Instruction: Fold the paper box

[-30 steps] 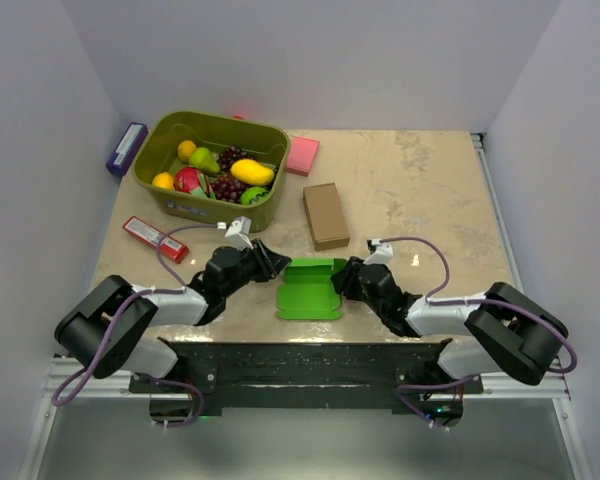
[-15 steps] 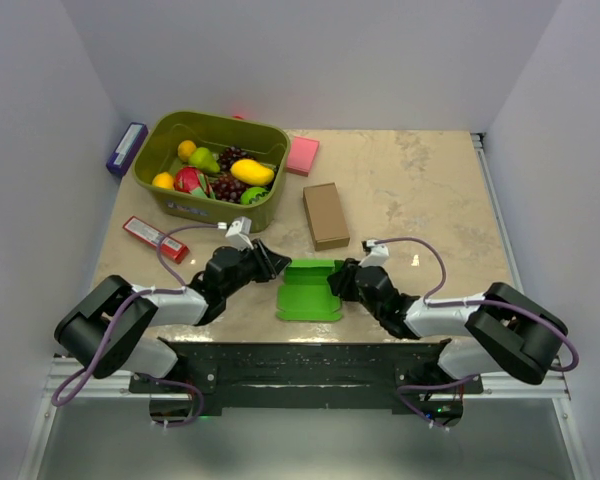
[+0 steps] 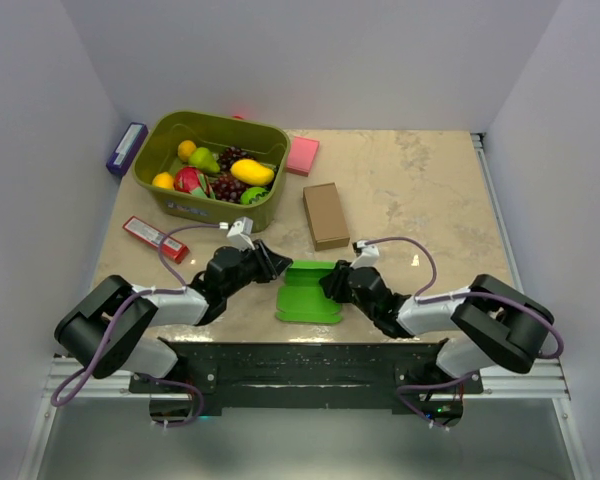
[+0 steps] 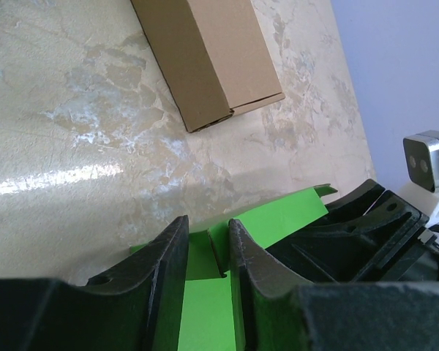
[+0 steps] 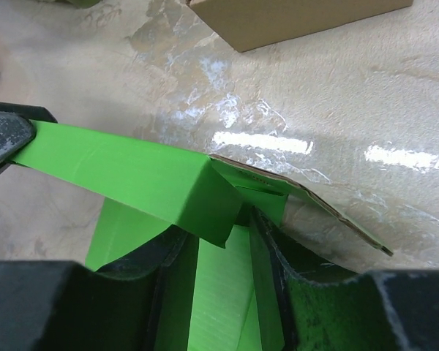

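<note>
1. We see the paper box (image 3: pixel 308 295) at the near edge of the table (image 3: pixel 430 190), midway between the two arms. It is bright green and partly folded, with its floor flat on the table and its far wall raised.
2. The left gripper (image 3: pixel 278 265) reaches the box's far left corner. The right gripper (image 3: pixel 328 285) reaches its far right side. Both sit low over the table.
3. In the left wrist view the fingers (image 4: pixel 168 270) are closed on a short upright tab of green card. The jaws are pressed onto the tab and hold it.
4. In the right wrist view the fingers (image 5: pixel 278 285) are apart. The green floor of the box shows in the gap between them. A folded flap lies over the tip of one finger, and we see no pinch on the card.
5. The brown cardboard box (image 3: pixel 325 215) lies just beyond the green one, near it but not touching.
6. Farther back on the left stands an olive basket (image 3: pixel 220 212) of fruit (image 3: pixel 230 185), with a pink pad (image 3: pixel 302 156) just beside its right end.
7. A red pack (image 3: pixel 154 238) lies in front of the basket. A purple block (image 3: pixel 127 148) rests against the left wall.
</note>
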`<action>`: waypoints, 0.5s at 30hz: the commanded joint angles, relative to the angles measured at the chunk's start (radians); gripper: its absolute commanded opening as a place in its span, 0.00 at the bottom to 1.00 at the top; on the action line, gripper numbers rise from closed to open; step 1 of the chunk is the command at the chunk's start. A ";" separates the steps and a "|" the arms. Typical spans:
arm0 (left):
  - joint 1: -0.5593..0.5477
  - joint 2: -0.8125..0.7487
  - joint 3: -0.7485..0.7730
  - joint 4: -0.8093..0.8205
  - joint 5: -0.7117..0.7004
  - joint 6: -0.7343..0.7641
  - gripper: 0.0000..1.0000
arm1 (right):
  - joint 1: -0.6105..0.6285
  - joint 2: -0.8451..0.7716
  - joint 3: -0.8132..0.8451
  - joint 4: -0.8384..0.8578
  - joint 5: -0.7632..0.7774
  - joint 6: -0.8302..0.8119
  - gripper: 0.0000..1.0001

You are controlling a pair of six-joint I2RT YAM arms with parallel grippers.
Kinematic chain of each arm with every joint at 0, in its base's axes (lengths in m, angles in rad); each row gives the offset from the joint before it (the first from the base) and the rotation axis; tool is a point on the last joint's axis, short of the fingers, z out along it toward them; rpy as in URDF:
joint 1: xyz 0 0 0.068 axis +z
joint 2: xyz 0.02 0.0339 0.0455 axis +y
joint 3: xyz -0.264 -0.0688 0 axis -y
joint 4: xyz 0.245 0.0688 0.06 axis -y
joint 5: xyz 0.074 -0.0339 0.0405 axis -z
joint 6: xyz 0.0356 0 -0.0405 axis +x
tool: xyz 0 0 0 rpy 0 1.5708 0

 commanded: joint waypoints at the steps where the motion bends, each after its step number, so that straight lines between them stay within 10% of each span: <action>1: -0.025 0.010 0.021 -0.028 0.029 0.019 0.31 | 0.019 0.046 0.033 0.074 -0.032 0.017 0.36; 9: -0.023 -0.024 0.020 -0.073 0.005 0.041 0.31 | 0.022 -0.073 0.041 -0.039 -0.013 0.009 0.41; 15: -0.023 -0.054 0.031 -0.121 -0.023 0.068 0.31 | 0.022 -0.317 0.050 -0.315 0.005 0.011 0.65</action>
